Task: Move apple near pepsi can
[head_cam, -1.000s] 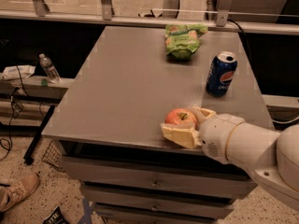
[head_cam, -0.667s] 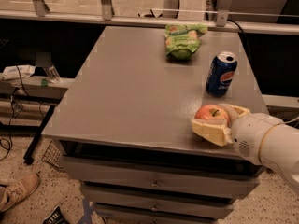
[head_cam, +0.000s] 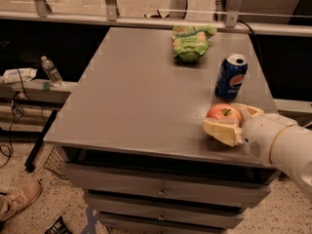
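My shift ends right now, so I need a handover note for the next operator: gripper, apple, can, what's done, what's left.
Gripper: closed around the apple, one finger in front of it and one behind, at the table's front right.
Can: upright, just behind the apple, with a small gap between them.
Done: the apple is gripped and close to the can.
Left: I cannot tell whether the apple rests on the table. Probably lower it if needed, open the gripper and back the arm away without bumping the can.
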You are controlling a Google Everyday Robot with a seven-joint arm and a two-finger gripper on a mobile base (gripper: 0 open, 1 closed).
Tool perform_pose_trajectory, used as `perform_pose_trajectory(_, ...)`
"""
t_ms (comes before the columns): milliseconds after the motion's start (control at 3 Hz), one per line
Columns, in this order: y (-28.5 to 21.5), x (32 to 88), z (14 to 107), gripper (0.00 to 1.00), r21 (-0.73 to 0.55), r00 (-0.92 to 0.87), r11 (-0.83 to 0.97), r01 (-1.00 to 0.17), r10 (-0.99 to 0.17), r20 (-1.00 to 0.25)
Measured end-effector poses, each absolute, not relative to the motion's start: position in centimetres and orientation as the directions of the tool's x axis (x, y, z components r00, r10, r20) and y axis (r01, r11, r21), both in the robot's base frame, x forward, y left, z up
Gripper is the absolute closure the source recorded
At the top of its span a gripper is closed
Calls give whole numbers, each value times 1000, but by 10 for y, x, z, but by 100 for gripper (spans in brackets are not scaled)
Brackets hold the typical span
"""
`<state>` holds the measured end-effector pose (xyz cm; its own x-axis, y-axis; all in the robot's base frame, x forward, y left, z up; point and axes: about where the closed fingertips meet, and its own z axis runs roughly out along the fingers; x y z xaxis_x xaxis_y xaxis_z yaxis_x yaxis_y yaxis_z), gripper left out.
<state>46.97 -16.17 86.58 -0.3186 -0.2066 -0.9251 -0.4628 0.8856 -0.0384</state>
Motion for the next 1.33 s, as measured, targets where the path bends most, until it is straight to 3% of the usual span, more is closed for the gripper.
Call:
perform_pose_trajectory(667,-188,516,887,100,-126,-269,920,-372,-236,-934)
perform_pose_trajectory(1333,-219,536,853,100,-170,-341,937,-304,-274,-899)
